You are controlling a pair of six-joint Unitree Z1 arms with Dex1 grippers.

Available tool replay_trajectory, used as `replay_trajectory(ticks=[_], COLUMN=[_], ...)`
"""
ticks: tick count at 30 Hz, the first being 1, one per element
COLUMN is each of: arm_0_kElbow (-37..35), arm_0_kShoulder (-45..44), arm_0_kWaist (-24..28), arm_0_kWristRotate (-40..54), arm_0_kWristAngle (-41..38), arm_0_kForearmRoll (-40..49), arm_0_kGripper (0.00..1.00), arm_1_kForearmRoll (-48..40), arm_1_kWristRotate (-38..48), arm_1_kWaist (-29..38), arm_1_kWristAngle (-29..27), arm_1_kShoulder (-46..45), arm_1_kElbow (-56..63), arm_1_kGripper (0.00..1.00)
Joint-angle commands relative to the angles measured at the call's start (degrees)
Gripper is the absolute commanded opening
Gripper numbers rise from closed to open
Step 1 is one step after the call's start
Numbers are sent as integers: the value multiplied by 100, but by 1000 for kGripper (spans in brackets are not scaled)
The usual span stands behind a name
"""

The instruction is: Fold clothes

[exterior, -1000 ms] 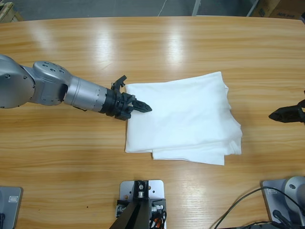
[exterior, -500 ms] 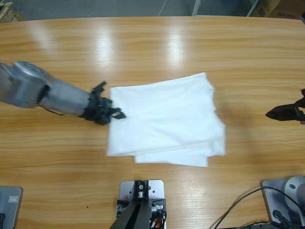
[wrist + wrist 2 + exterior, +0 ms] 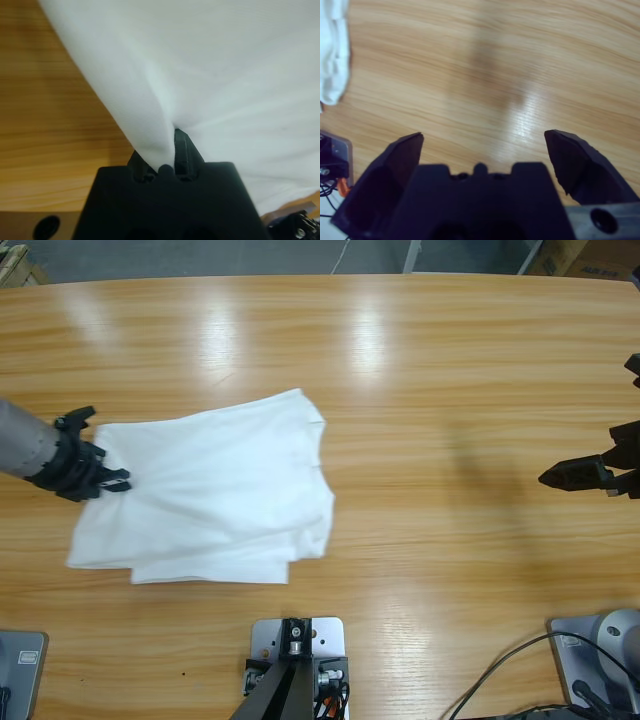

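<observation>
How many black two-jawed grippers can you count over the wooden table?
2. The left gripper at the left edge is clamped on the white folded T-shirt; the right gripper hangs open at the right edge.

The white T-shirt lies folded on the wooden table, with some wrinkles. The left gripper comes in from the side and touches the shirt's edge, its black jaws pinching the cloth. The right gripper is far from the shirt, above bare wood on the other side.
</observation>
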Motion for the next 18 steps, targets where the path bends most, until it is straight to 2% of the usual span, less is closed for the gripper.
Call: replay_trajectory(ticks=[1, 8, 18], arm_0_kElbow=[13, -975, -2829], arm_0_kShoulder=[-332, -901, 175], arm_0_kWaist=[225, -272, -1325], arm_0_kWristRotate=[200, -9, -458], arm_0_kWristAngle=[137, -517, -927], arm_0_kForearmRoll=[420, 1181, 1635], arm_0_kGripper=[0, 0, 0], arm_1_kForearmRoll=[-63, -201, -349], arm_1_kWristRotate=[117, 117, 117], arm_1_kWaist=[-75, -75, -75], arm_1_kWristAngle=[85, 124, 162], arm_1_kShoulder=[54, 108, 353], arm_1_kElbow=[299, 365, 401], arm_1_kGripper=[987, 987, 987])
